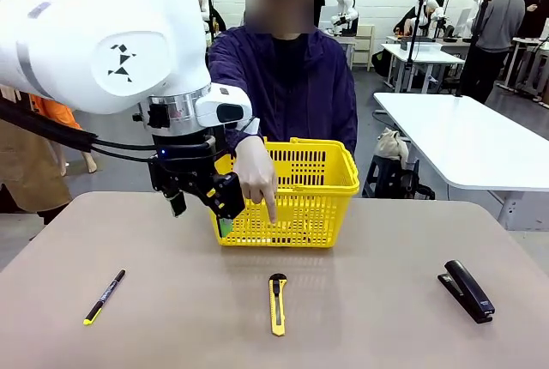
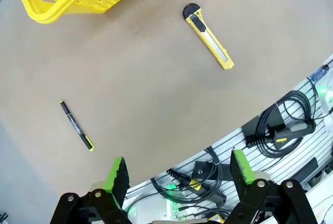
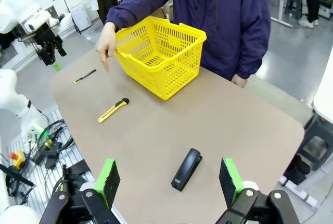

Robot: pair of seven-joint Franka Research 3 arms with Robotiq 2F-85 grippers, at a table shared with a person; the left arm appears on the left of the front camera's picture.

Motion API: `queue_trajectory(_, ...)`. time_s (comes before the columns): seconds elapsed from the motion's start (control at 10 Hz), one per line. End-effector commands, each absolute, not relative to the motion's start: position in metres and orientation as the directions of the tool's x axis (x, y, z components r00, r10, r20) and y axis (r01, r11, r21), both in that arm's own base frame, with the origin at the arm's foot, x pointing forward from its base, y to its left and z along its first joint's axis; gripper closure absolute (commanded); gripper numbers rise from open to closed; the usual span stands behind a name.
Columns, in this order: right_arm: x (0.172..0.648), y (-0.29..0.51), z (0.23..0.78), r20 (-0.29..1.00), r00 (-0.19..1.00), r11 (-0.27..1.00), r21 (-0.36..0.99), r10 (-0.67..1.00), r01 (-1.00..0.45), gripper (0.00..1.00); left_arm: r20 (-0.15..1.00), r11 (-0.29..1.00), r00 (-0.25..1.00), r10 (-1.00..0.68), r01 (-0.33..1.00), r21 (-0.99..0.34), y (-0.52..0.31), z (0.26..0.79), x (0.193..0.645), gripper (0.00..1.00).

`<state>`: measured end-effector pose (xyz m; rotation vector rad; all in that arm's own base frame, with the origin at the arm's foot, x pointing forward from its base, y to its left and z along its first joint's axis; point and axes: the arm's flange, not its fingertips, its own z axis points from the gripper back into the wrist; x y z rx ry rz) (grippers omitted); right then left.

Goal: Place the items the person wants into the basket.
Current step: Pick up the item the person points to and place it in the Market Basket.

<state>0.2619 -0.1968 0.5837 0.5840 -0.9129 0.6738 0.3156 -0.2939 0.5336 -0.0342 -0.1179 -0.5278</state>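
Utility knife (image 1: 277, 304) near person's hand (image 1: 256, 176), index finger downward

A black pen (image 1: 105, 297) and black stapler (image 1: 466, 290) lie well apart.

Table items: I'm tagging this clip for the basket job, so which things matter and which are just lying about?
Job: yellow basket; yellow-and-black utility knife; person's hand, pointing down in front of the basket.
Lying about: black pen with yellow tip; black stapler.
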Motion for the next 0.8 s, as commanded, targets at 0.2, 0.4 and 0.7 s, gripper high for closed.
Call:
queue_trajectory(0.2,0.2634,-0.1976,0.5832,0.872,0.415,0.643,0.165,0.259,-0.748,0.0,0.132,0.861,0.853,-0.505,0.509,0.004,-0.2934,0.5392,0.3088,0.0)
queue_trajectory(0.4,0.2634,-0.1976,0.5832,0.872,0.415,0.643,0.165,0.259,-0.748,0.0,0.132,0.861,0.853,-0.505,0.509,0.004,-0.2934,0.5392,0.3088,0.0)
queue_trajectory(0.7,0.2634,-0.1976,0.5832,0.872,0.415,0.643,0.165,0.259,-0.748,0.0,0.132,0.861,0.853,-0.505,0.509,0.004,-0.2934,0.5392,0.3088,0.0)
